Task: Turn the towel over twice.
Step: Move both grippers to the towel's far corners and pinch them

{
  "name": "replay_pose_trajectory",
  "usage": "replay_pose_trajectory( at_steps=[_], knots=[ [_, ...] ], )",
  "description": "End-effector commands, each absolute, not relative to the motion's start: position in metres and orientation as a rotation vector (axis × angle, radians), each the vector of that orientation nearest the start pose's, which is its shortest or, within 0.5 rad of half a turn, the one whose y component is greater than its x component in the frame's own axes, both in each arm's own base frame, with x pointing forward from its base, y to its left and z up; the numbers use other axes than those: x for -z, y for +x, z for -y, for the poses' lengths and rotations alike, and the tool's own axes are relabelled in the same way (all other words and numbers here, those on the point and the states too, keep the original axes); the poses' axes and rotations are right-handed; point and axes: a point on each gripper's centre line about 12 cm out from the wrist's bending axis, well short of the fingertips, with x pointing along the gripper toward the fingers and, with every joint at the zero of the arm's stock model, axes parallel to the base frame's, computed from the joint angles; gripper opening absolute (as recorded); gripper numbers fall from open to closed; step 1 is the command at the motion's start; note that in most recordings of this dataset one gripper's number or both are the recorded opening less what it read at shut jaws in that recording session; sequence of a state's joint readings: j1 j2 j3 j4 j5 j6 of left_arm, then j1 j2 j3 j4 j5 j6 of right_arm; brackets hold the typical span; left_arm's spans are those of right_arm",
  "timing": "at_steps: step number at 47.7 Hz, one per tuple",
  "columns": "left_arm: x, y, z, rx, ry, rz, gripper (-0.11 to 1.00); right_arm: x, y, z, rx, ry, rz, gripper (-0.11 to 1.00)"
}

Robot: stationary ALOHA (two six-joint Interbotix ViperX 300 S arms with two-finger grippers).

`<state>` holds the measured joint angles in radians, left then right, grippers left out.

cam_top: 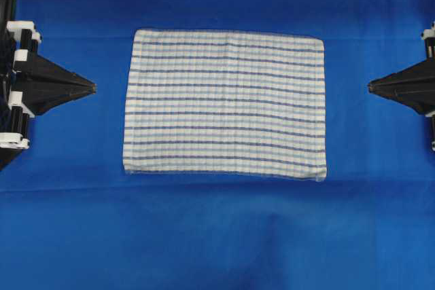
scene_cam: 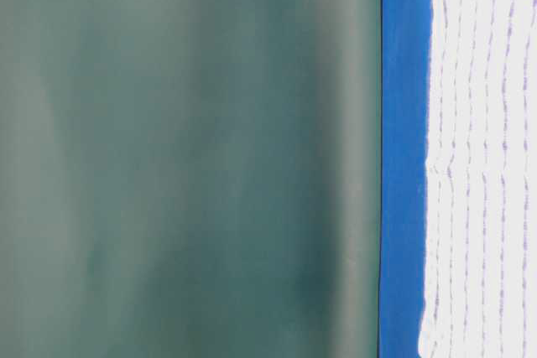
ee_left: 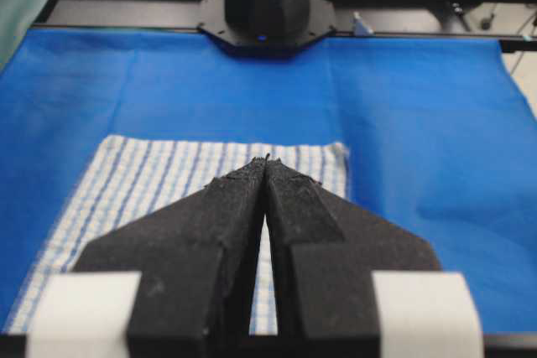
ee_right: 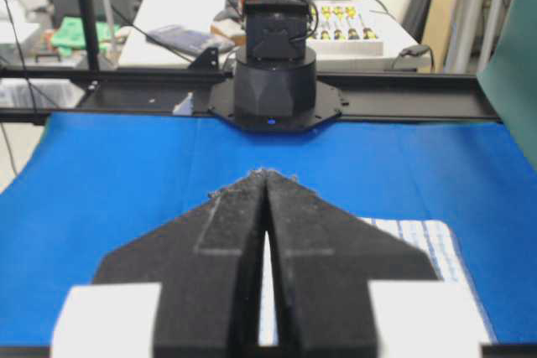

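The towel [cam_top: 224, 103], white with thin dark-blue and light-blue stripes, lies flat and spread out in the middle of the blue table covering [cam_top: 217, 236]. It also appears in the table-level view as a bright striped sheet [scene_cam: 482, 165]. My left gripper [cam_top: 92, 88] is at the left side, shut, its tips a short way off the towel's left edge and holding nothing. From the left wrist the shut tips [ee_left: 266, 159] hang above the towel [ee_left: 151, 182]. My right gripper [cam_top: 370, 87] is at the right side, shut and empty, clear of the towel's right edge. The right wrist view has its tips [ee_right: 267, 173] above the blue covering, with a towel corner [ee_right: 432, 245] beside them.
The opposite arm's black base [ee_left: 267, 2] stands at the far end of the table in the left wrist view, and the other base [ee_right: 275, 73] in the right wrist view. A black frame rail [ee_right: 403, 94] borders the table. A green backdrop [scene_cam: 185, 157] rises behind the covering.
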<state>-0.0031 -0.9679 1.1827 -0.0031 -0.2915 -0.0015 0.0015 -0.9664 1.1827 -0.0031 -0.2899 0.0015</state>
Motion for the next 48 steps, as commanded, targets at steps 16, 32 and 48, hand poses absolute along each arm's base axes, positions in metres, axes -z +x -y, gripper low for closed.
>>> replay_pose_trajectory(
  at_steps=[16,32,48],
  knots=[
    [-0.273,0.213,-0.038,-0.177,0.0,-0.011,0.0,-0.272,0.21,0.051,0.241,0.027,-0.094,0.0],
    [-0.233,0.226,-0.082,-0.35,-0.026,-0.166,0.04,-0.227,0.219,0.095,0.409,0.078,-0.287,0.01],
    [-0.187,0.231,-0.116,-0.462,-0.033,-0.275,0.89,-0.163,0.235,0.131,0.502,0.154,-0.522,0.62]
  ],
)
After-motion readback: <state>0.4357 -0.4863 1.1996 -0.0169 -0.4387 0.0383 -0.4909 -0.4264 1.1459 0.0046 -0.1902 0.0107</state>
